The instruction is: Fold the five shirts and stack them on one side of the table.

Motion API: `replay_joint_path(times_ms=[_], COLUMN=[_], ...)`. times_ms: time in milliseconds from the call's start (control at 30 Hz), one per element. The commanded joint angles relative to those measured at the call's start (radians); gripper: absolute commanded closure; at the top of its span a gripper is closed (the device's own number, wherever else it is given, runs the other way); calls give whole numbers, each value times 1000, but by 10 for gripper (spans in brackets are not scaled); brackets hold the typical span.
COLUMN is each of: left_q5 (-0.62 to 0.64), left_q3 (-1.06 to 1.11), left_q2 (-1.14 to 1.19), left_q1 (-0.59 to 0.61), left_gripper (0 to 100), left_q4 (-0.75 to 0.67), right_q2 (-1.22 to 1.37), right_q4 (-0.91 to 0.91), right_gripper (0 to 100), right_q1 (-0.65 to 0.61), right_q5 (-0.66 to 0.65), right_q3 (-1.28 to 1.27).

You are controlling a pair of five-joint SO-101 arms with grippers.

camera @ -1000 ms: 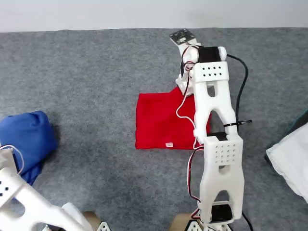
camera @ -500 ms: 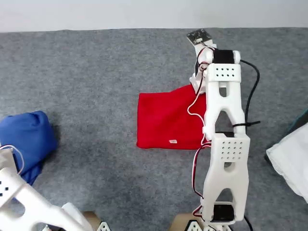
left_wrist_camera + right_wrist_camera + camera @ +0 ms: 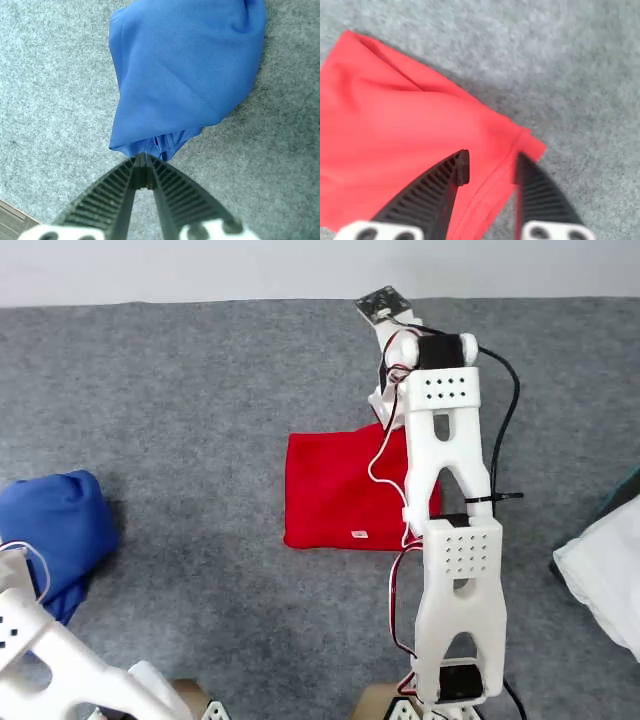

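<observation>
The bench (image 3: 200, 390) is covered in grey carpet-like cloth. At its right edge lies a rumpled white cloth (image 3: 600, 575), with a bit of dark fabric (image 3: 628, 492) just behind it. Both are well apart from the red shirt (image 3: 335, 495). Over at the left edge sits the blue shirt (image 3: 55, 530), bunched into a soft heap rather than folded flat.

The red shirt lies near the middle of the bench, folded into a neat rectangle with a small white label (image 3: 354, 535) at its near edge. The right arm (image 3: 450, 480) stretches from the near side straight out across the shirt's right-hand part and hides that side of it. Its wrist is above the shirt's far right corner.

From the right wrist view, the right jaws stand partly apart with a modest gap. They straddle the hemmed edge of the red shirt (image 3: 395, 130) close to its corner: one jaw is over the red cloth, the other over the hem where it meets the grey cover. I can't tell whether they touch the fabric.

The left arm (image 3: 50, 665) is down in the near left corner. The left jaws are closed, tips meeting, right at the gathered end of the blue shirt (image 3: 185, 75). I can't tell whether any cloth is pinched between them.
</observation>
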State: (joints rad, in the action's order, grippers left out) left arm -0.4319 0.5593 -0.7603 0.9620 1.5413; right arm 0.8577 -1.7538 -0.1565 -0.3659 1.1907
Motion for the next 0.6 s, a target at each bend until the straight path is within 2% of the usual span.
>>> replay_joint_path(times_ms=[0,133,300,433,567], left_q5=[-8,-8,-8,-8,-8], left_q3=[-2,-2,-1,1,1], left_q2=[-20,-20,-20,-20,-20], left_q1=[0,0,0,0,0], left_gripper=[994,994,994,994,994], left_q4=[-9,-9,-9,-9,-11], right_q2=[-51,-25,45,101,79], right_q4=[-41,-41,-5,-18,-44], right_gripper=[991,990,990,990,990], right_q1=[-33,-16,67,116,102], right_q5=[-8,-6,-9,-11,-11], right_q3=[-11,-92,-167,-137,-83])
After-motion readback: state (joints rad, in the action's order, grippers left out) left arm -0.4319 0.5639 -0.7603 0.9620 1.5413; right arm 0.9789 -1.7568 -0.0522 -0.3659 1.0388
